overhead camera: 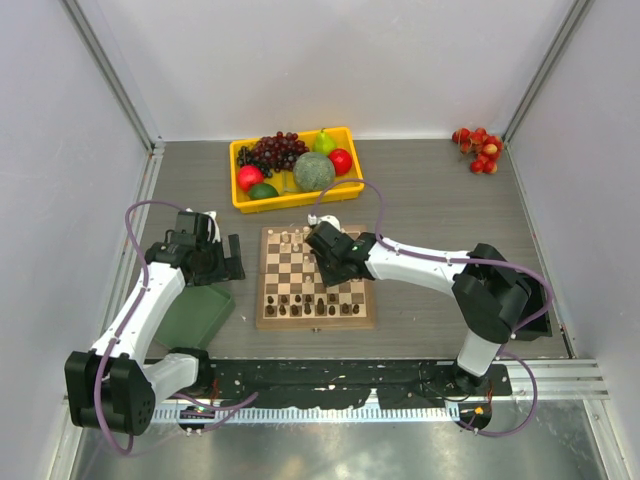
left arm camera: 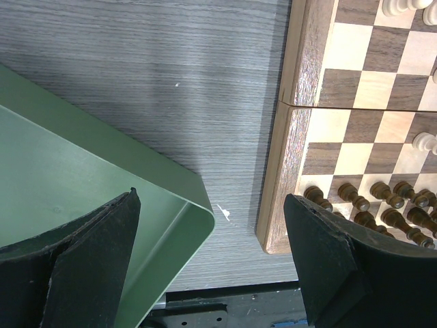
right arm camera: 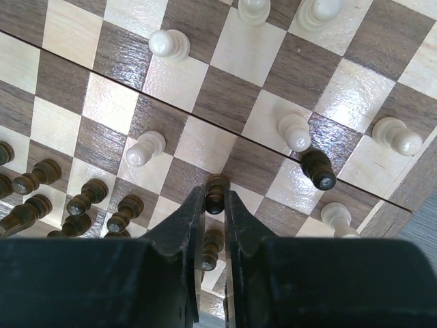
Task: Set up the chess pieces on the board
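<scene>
The board (overhead camera: pixel 262 290) lies mid-table, with dark brown chess pieces (overhead camera: pixel 310 303) along its near rows and pale ones (overhead camera: pixel 292 240) at the far edge. My right gripper (right arm camera: pixel 216 199) is shut on a dark brown pawn (right arm camera: pixel 216 193) that stands on a square near the board's near side. Around it are a loose dark piece (right arm camera: pixel 318 171), cream pawns (right arm camera: pixel 146 147) and rows of dark men (right arm camera: pixel 89 197). My left gripper (left arm camera: pixel 212 198) hangs open above bare table, between the green tray (left arm camera: pixel 68 157) and the board's rim (left arm camera: pixel 293 137).
A yellow tray (overhead camera: pixel 290 200) of fruit sits just behind the board. A green flat tray (overhead camera: pixel 195 315) lies left of the board under the left arm. A cluster of small red fruit (overhead camera: pixel 478 148) lies at the far right corner. White walls enclose the table.
</scene>
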You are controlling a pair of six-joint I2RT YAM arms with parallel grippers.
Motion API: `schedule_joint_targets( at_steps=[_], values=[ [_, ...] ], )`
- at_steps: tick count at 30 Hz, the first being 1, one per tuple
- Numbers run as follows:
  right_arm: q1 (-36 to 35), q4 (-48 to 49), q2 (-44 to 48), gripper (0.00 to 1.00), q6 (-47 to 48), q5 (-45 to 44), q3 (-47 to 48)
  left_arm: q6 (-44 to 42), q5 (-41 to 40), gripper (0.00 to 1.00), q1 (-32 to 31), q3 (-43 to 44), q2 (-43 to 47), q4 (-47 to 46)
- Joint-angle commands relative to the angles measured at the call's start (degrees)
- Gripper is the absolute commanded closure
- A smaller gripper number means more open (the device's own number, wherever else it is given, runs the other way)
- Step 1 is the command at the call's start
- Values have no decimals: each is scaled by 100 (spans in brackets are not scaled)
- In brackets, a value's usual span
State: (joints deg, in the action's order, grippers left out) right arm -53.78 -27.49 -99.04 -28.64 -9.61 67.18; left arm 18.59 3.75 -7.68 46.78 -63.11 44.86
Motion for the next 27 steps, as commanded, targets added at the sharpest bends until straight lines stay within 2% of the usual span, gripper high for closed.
schedule_joint_targets(
  at_steps=[1,8,12,27],
  values=[
    [-10,41,368,88,17,-243,94,-48,117,7,39,103,53,-144],
    [-1,50,1448,88,-114,-516,-521,-48,135,7,30,94,45,-153],
    [-1,33,1686,88,-264,-420,-1039,-48,179,7,30,103,27,-162],
    [-1,252,1502,88,-335,-50,-1348,-48,153,7,30,85,80,-136]
  ],
)
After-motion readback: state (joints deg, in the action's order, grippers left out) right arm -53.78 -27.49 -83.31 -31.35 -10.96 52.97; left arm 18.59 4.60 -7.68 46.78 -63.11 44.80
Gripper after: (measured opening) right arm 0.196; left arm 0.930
